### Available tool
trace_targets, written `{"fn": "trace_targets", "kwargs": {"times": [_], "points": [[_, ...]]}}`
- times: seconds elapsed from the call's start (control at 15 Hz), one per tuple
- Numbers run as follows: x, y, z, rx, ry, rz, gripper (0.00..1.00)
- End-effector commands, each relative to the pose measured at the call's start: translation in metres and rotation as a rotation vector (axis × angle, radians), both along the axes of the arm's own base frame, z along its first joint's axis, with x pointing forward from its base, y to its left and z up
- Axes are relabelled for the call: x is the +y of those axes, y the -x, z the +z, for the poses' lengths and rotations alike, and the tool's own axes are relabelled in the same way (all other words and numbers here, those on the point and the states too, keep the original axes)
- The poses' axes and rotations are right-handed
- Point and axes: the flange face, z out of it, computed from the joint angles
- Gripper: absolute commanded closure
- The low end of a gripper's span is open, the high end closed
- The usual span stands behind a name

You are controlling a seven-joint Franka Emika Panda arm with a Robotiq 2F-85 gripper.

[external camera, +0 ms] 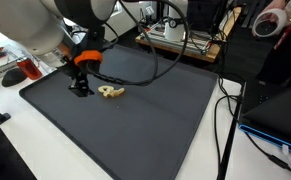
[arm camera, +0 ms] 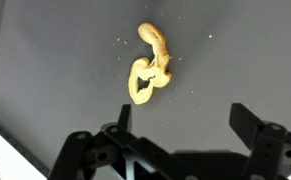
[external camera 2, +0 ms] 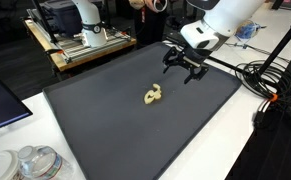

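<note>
A small tan pretzel-shaped piece point(arm camera: 153, 68) lies flat on the dark grey mat point(arm camera: 65, 60), with a few crumbs around it. In both exterior views the same piece point(external camera: 111, 92) point(external camera 2: 154, 96) rests near the mat's middle. My gripper point(arm camera: 182, 118) hovers above the mat just short of the piece, open, with nothing between its fingers. In the exterior views the gripper point(external camera: 79, 87) point(external camera 2: 184, 70) hangs a little above the mat point(external camera: 135, 120) point(external camera 2: 105, 130), beside the piece and apart from it.
A white table edge point(external camera: 45, 150) borders the mat. Black cables point(external camera: 225, 110) run along one side. A wooden cart with equipment point(external camera 2: 85, 45) stands behind. Clear containers point(external camera 2: 30, 162) sit near a mat corner. A red object point(external camera: 30, 68) and plate lie off the mat.
</note>
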Motion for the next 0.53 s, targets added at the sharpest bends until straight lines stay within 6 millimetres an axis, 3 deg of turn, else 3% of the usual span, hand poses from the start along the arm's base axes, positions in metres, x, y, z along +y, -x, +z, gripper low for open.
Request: {"fn": "trace_targets", "kwargs": {"times": [0.0, 0.47], "points": [[-0.04, -0.001, -0.004, 0.043, -0.16, -0.001, 0.0], [-0.121, 0.004, -0.025, 0.017, -0.395, -0.023, 0.0]]}}
